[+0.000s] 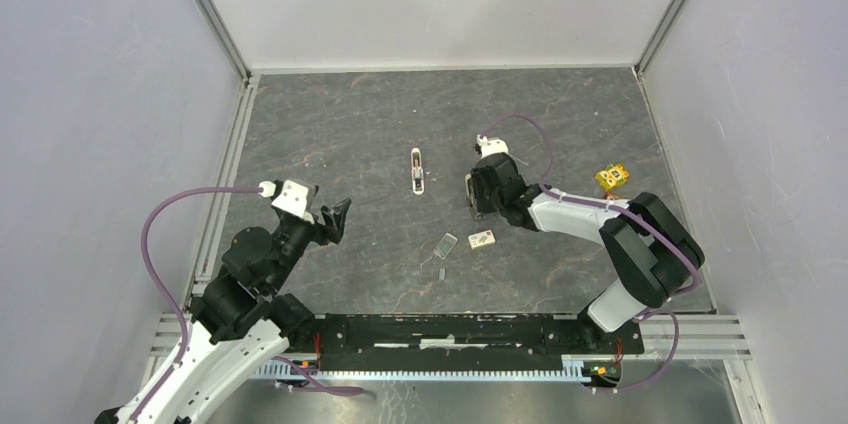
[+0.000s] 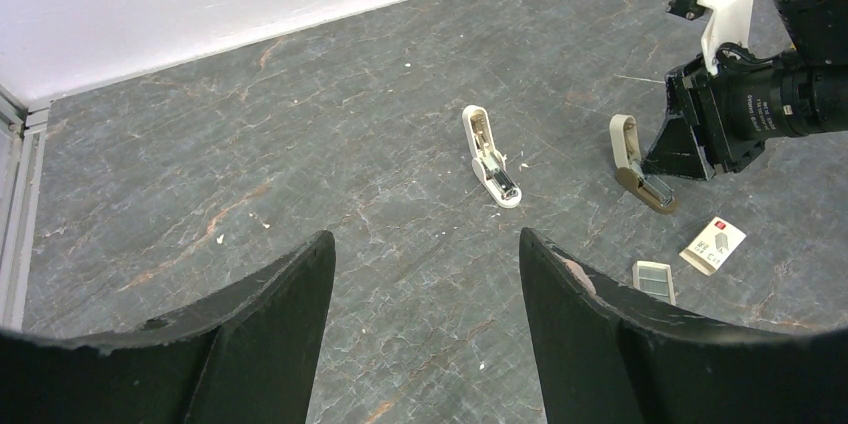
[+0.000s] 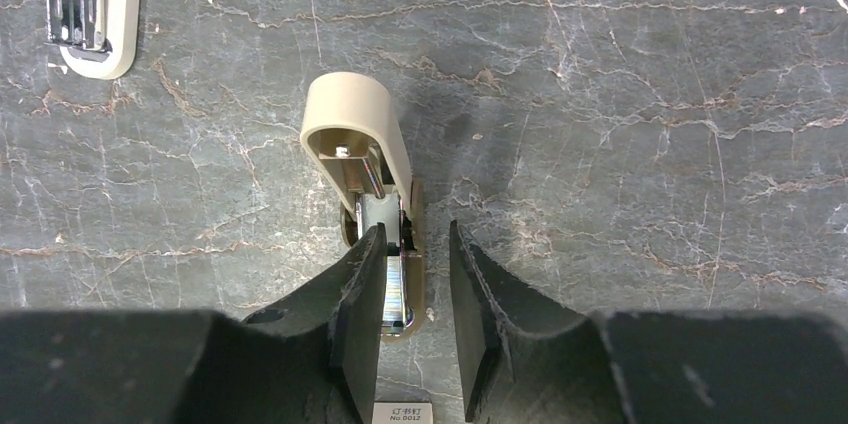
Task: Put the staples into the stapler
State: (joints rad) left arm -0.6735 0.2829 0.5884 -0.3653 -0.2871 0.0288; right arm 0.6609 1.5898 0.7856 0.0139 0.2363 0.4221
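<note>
A beige stapler (image 3: 352,124) lies open on the slate floor, its top flipped up. A ribbed silver strip that looks like staples (image 3: 396,289) lies in its metal channel. My right gripper (image 3: 413,249) hovers low over that channel with the jaws a little apart and holding nothing; the left finger (image 3: 362,284) covers part of the channel. The whitish staple box (image 1: 481,239) with a red mark and its clear lid (image 1: 446,245) lie just near of the stapler (image 1: 470,196). My left gripper (image 1: 335,219) is open and empty, well to the left.
A second, white stapler (image 1: 417,170) lies open left of the beige one and also shows in the left wrist view (image 2: 490,159). A yellow cartoon cube (image 1: 612,177) sits at the right. Metal rails edge the floor on both sides.
</note>
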